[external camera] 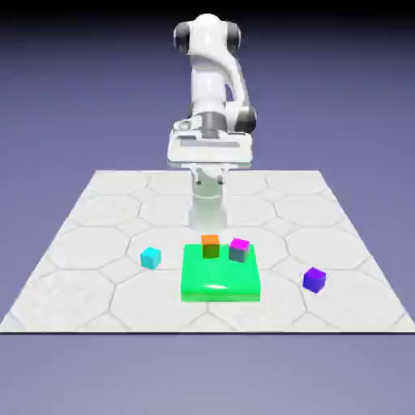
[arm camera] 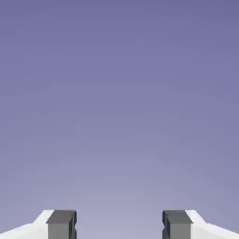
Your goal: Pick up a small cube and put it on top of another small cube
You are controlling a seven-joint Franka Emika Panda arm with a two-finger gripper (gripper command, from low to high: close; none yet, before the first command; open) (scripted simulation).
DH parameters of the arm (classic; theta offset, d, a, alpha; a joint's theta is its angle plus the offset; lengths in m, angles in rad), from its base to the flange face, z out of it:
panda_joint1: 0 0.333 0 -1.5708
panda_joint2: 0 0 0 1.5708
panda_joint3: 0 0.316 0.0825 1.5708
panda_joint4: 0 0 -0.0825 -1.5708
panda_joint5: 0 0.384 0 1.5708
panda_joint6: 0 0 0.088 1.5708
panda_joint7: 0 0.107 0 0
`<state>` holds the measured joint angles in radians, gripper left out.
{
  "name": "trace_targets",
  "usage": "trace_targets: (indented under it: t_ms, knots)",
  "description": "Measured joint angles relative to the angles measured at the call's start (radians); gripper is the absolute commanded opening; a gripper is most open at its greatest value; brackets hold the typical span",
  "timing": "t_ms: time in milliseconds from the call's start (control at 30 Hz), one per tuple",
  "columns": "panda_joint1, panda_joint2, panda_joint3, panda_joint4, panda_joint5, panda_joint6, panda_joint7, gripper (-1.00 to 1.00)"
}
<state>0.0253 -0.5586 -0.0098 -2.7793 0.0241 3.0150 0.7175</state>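
Find in the exterior view alone the cyan cube (external camera: pixel 151 258), on the white table (external camera: pixel 105 284), to the exterior view's left of the green block (external camera: pixel 220 280) and apart from it; find there too the purple cube (external camera: pixel 314 280), off to the exterior view's right of the block; see also the orange-topped cube (external camera: pixel 211 246) and the magenta-topped grey cube (external camera: pixel 239 250), side by side against the block's far part, too small to tell how supported. Make out the gripper (external camera: pixel 209 179) high under the white arm (external camera: pixel 208 77), well apart from every cube; get from the hand view only two grey fingertips (arm camera: pixel 60 225), open and spread wide, with nothing but blue-violet backdrop (arm camera: pixel 119 116) between and beyond.
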Motion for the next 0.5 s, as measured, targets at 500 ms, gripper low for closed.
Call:
trace_targets:
  t_ms: [500]
  knots:
    - [0.223,0.522,-0.324,0.119,-0.652,-0.591,-0.248,0.00]
